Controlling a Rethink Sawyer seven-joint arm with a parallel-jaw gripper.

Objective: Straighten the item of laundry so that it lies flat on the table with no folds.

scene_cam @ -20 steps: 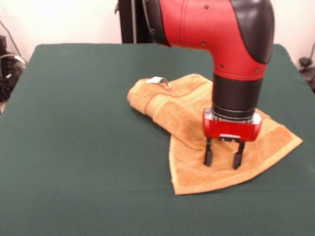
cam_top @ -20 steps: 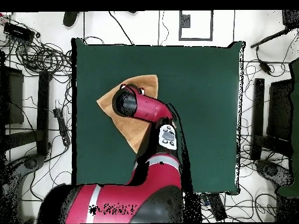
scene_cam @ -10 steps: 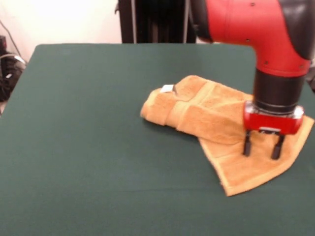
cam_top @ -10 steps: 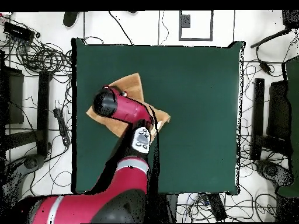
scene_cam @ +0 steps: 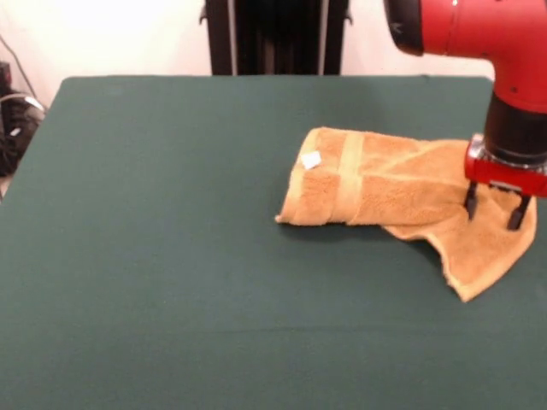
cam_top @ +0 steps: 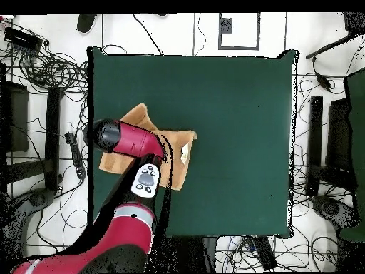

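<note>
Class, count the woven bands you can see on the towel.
1: a band crosses the towel beside the white label. Another may be hidden in folds or behind the end effector.

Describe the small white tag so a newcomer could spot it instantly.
Start from the large dark green felt table, then find the folded orange-tan terry towel towards its right side in the front view. At the towel's folded left end, beside a woven band, sits the small white label tag, the only white patch on the cloth.
</note>
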